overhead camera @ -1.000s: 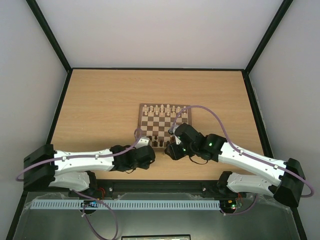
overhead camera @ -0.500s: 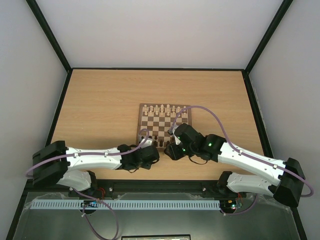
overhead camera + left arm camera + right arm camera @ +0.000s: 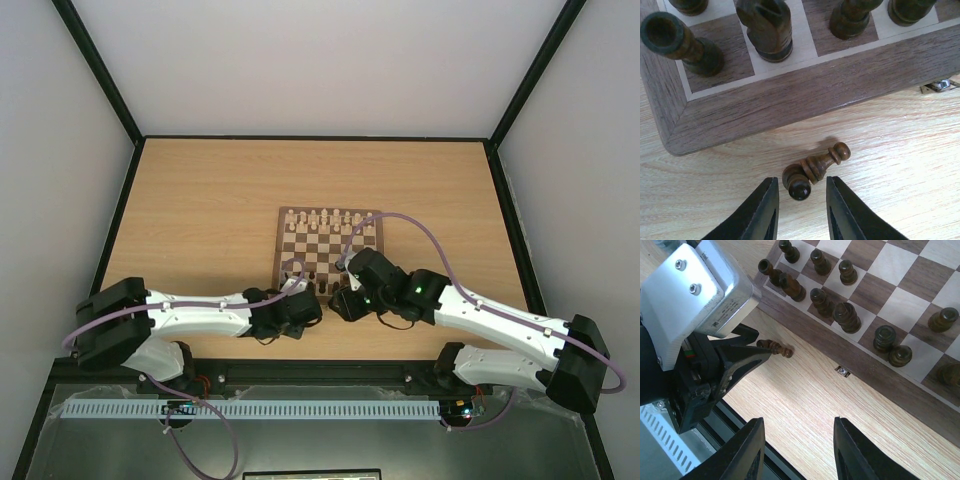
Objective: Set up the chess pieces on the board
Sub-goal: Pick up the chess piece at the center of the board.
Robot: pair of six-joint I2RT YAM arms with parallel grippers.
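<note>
The board [image 3: 303, 240] lies mid-table, with dark pieces [image 3: 318, 278] on its near rows. In the left wrist view its near corner border [image 3: 790, 95] fills the top, with several dark pieces [image 3: 765, 27] standing on it. A dark pawn [image 3: 825, 160] lies on its side on the table just off the border. What looks like a second dark piece [image 3: 800, 189] lies end-on against its base. My left gripper [image 3: 801, 192] is open, its tips either side of that end, not touching. The pawn also shows in the right wrist view [image 3: 776, 347]. My right gripper [image 3: 797, 440] is open and empty over bare table.
Pale cream pieces [image 3: 330, 217] stand along the board's far rows. A small metal clasp [image 3: 842, 371] sits on the board's near edge. The left gripper's silver housing [image 3: 695, 290] is close to the right gripper. The table's near edge and a black rail [image 3: 735, 415] lie just below.
My left arm has moved right, its gripper still at the board's near left corner. The right arm has hardly moved.
</note>
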